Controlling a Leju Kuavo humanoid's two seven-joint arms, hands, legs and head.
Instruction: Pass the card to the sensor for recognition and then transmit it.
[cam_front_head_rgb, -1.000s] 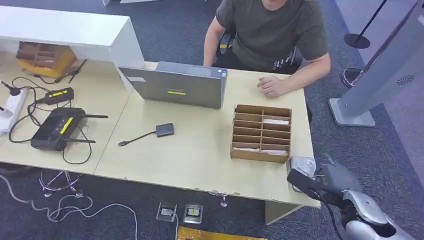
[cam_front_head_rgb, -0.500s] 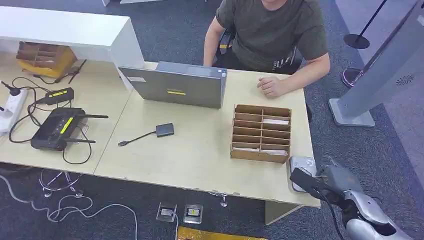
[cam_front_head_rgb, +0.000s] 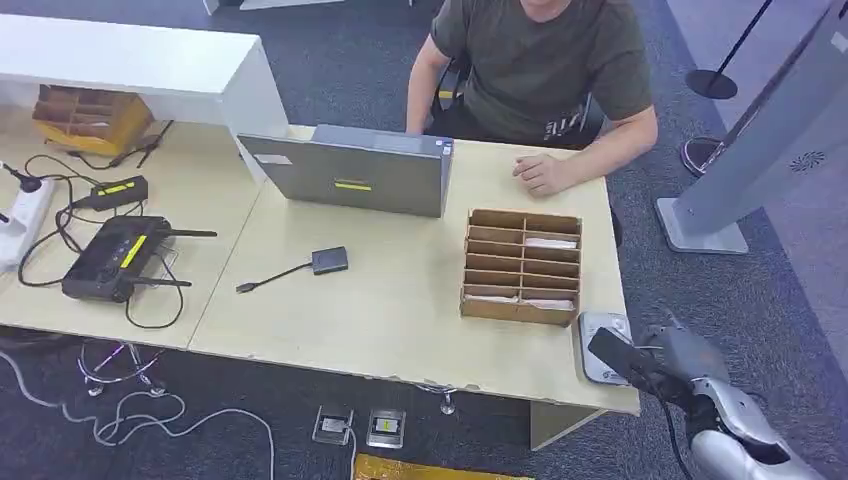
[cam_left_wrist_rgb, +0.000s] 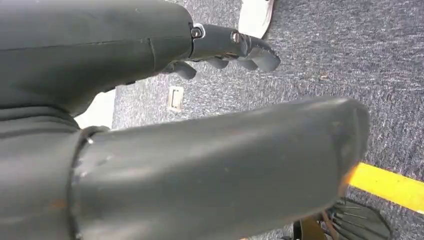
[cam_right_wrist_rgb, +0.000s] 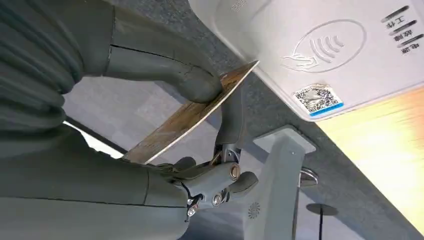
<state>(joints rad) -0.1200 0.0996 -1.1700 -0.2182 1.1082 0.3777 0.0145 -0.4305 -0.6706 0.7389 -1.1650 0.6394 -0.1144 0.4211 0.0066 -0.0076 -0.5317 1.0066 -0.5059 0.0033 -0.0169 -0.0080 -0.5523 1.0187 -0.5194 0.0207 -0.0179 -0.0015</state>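
Compared with a second ago, shifted slightly toward the near right corner of the bench (cam_front_head_rgb: 400, 310), right hand (cam_front_head_rgb: 668, 358) now lower and further right, uncovering more of the grey sensor (cam_front_head_rgb: 603, 331) that it earlier overlapped. Still pinching the card (cam_right_wrist_rgb: 192, 116) between thumb and a finger, held edge-on just beside the sensor's white face with its wave symbol; touching or not, cannot tell. From the head view, card hard to make out, merged with the dark fingers. Left hand (cam_left_wrist_rgb: 200, 100) hanging over the carpet, fingers open, holding nothing. Cardboard organiser (cam_front_head_rgb: 522, 265), laptop (cam_front_head_rgb: 350, 170) and the seated person's hand (cam_front_head_rgb: 543, 172) unchanged in place.
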